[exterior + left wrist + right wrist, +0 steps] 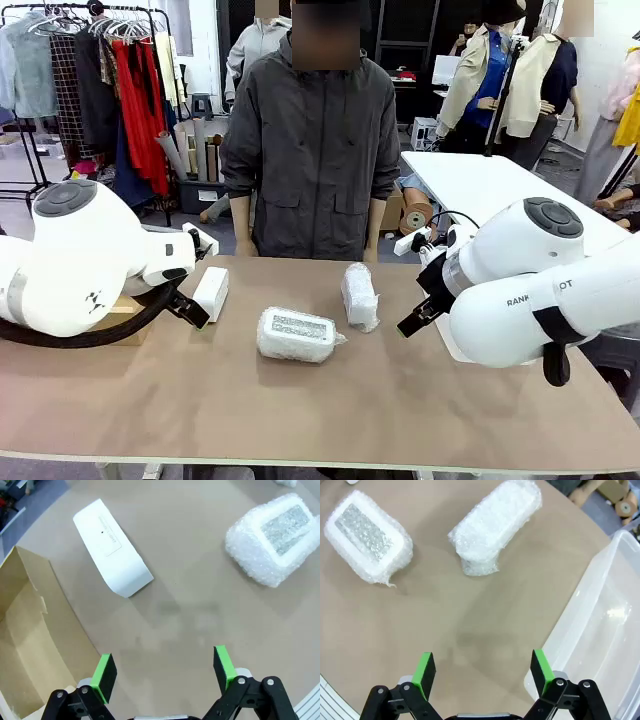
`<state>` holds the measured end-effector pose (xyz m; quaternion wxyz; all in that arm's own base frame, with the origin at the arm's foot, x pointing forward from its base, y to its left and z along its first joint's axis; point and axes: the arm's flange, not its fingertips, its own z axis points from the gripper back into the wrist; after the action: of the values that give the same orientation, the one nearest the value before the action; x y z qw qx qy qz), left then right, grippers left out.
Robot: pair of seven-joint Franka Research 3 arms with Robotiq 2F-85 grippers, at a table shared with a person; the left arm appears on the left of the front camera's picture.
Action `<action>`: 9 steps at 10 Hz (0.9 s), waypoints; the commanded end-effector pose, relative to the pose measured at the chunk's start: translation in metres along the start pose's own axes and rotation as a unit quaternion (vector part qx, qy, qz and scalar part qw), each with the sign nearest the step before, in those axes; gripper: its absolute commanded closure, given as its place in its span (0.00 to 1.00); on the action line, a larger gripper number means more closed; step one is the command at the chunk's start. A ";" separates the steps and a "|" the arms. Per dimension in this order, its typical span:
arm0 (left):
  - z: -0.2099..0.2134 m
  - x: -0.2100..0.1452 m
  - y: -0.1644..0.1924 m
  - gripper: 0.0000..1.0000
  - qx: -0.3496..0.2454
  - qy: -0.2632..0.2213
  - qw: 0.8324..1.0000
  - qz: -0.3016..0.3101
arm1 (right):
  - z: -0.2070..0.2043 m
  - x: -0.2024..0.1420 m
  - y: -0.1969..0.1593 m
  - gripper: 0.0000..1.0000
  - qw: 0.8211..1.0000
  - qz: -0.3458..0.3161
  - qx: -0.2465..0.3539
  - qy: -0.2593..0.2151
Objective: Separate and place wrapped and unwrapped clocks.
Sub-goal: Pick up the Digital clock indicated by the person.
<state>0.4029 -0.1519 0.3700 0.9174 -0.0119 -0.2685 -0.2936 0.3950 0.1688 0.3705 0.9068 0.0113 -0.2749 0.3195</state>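
Clocks: three lay on the table (330,420), none touching. The bare clock (211,292) sat at the robot's left. The middle clock (296,334), wrapped, lay flat near the centre. The far clock (359,296), also wrapped, lay just beyond it toward the person (310,150).
Left side: the left gripper (163,661) hung over bare table, jaws wide with nothing between them. The bare clock was ahead of it and the box (30,645) at its side.
Right side: the right gripper (482,660) gaped empty too, with the tub (600,625) beside it and both wrapped clocks ahead.
Step, my guess: first picks not begun, nothing sorted.
Doing it well, left: I'd set the pads across the bare clock's narrow width, near its middle, and close firmly. The smooth shell looked likely to slip.
Doing it well, right: the far clock lay nearer the tub, so I'd take it first. The pinch should go deep enough to reach the block, not just loose wrap.
Which bin: nothing marked. Box for bare and tub for wrapped was only my reading of the layout.
Hard to see: box and tub were cut off in the wrist views and mostly behind the arms from the front, though the parts in sight looked empty. The far clock's face couldn't be made out through the wrap.
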 end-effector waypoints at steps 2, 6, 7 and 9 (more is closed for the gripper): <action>0.000 0.000 0.000 0.00 0.000 0.000 1.000 0.000 | 0.000 0.000 0.000 0.00 1.000 0.000 0.000 0.000; 0.000 0.000 0.000 0.00 0.000 0.000 1.000 0.000 | 0.000 0.000 0.000 0.00 1.000 0.000 0.000 0.000; 0.000 0.000 0.000 0.00 0.000 0.000 1.000 0.000 | 0.000 0.000 0.000 0.00 1.000 0.000 0.000 0.000; 0.000 0.000 0.000 0.00 0.000 0.000 1.000 0.000 | 0.000 0.000 0.000 0.00 1.000 0.000 0.000 0.000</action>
<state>0.4027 -0.1523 0.3700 0.9173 -0.0119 -0.2685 -0.2939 0.3950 0.1689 0.3705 0.9067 0.0111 -0.2749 0.3197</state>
